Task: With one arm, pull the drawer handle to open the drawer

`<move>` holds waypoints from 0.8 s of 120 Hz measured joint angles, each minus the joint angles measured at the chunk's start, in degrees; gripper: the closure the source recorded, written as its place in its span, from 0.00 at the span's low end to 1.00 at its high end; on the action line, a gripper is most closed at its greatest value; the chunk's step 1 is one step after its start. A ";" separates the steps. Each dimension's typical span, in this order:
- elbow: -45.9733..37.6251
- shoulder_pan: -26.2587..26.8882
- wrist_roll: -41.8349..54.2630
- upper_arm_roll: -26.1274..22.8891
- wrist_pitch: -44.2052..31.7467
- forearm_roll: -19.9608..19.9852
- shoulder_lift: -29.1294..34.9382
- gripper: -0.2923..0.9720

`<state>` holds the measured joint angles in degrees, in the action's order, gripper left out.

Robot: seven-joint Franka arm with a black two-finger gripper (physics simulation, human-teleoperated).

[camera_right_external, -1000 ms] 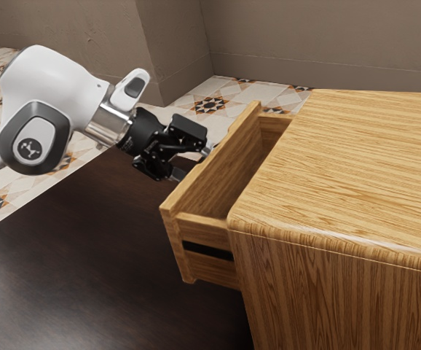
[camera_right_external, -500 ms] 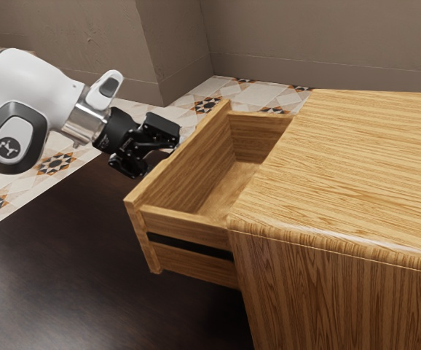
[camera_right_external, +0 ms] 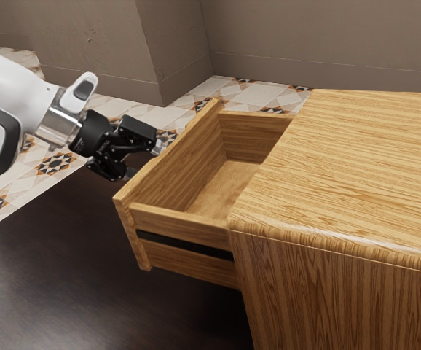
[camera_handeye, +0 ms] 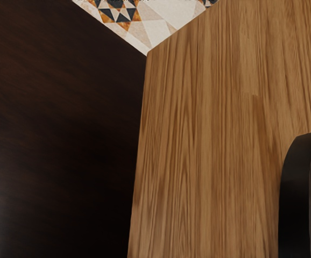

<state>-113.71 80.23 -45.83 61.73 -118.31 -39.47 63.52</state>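
Soft, even light falls from above on the light oak-grained wooden cabinet (camera_right_external: 341,146), leaving a pale sheen on its top and a darker front. Mild shade gathers inside its open wooden drawer (camera_right_external: 221,191). The dark brown glossy surface (camera_right_external: 50,292) beside the cabinet lies dim.

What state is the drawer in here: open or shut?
Open. The drawer juts well out of the cabinet, its bare inside floor showing; the gripper sits at its front face.

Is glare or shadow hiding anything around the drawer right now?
Exterior view: even light, no glare; the inside of the drawer is lit, only a soft sheen on the cabinet top. Wrist view: the drawer front is evenly lit, the dark surface beside it nearly black.
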 joint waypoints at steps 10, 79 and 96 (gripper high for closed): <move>-0.02 -1.19 0.17 -0.20 0.32 0.00 0.09 0.24; 28.13 -57.17 -8.71 -39.54 27.77 18.10 -23.89 0.23; 28.61 -57.83 -17.99 -40.27 37.16 19.72 -31.50 0.23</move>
<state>-85.11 22.40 -63.82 21.45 -81.15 -19.75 32.03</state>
